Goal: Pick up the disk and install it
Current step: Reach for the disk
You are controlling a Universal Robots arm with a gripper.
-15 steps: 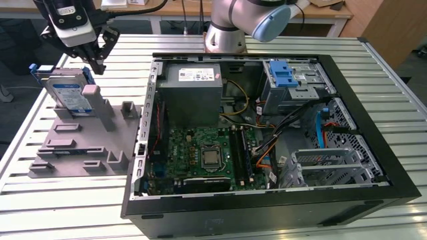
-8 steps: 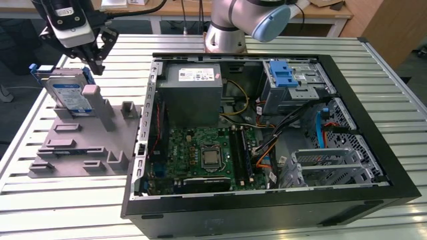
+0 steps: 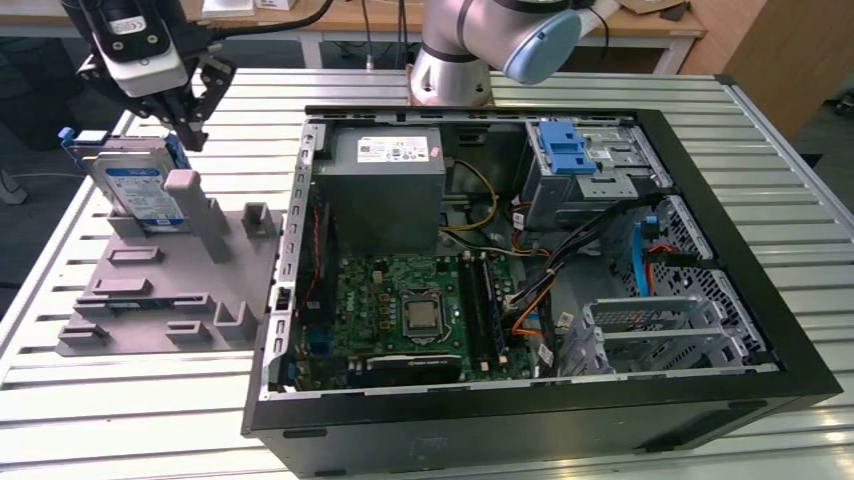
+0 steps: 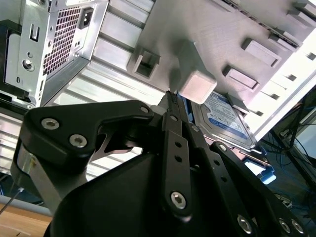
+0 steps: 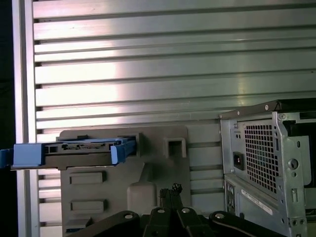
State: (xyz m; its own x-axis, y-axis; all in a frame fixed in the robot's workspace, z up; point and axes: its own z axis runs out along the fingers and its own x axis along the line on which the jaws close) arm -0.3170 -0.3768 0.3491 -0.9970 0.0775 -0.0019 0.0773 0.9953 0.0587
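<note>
**Disk stands ready in its holder, with the closed gripper hanging near it**

A wooden desk (image 3: 360, 15) stands at the back of the room. In front, the slatted metal table (image 3: 134, 420) carries the open computer case (image 3: 534, 405), which lies on its side, I think so that its drive cage (image 3: 587, 160) can be reached from above. At the exterior view's left, the grey holder (image 3: 174, 290) keeps the disk (image 3: 140, 190) (image 4: 222, 116) (image 5: 84, 148) on its edge, probably to offer the upper rim for grasping. The gripper (image 3: 196, 138) (image 4: 170, 96) (image 5: 173, 189) hangs just above the holder, near the disk but apart from it. Its fingers are pressed together and pinch nothing.
</note>
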